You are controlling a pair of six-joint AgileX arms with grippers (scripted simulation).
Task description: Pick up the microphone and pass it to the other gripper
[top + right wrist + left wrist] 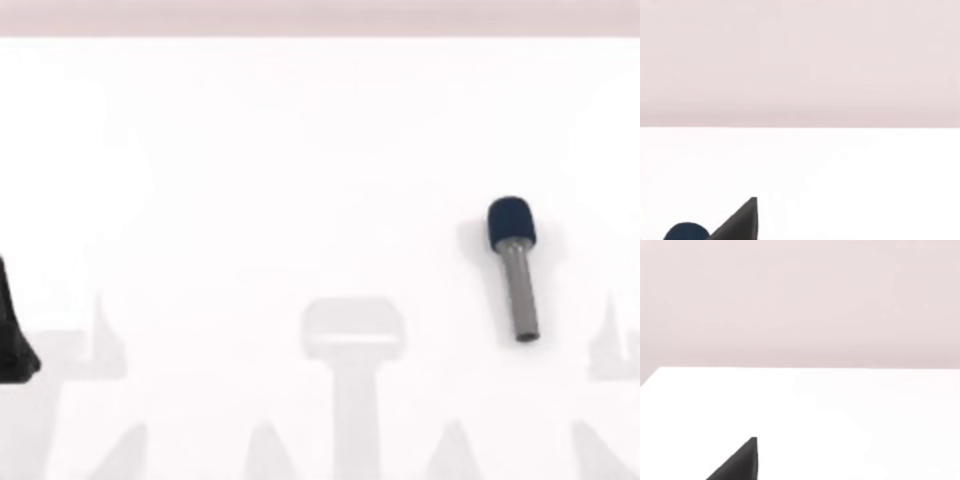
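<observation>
The microphone lies flat on the white table at the right, dark-blue head toward the far edge and grey handle toward the near edge. Nothing touches it. In the right wrist view its blue head peeks in beside the outer side of my right gripper's one visible black finger. Nothing rests against that finger's inner edge. The right arm itself is outside the top view. The other gripper, my left one, shows only as a black piece at the table's left edge. Its single visible finger hangs over bare table, holding nothing.
The white table ends at a far edge against a pale pink wall. Faint grey shadows of the arms lie along the near edge.
</observation>
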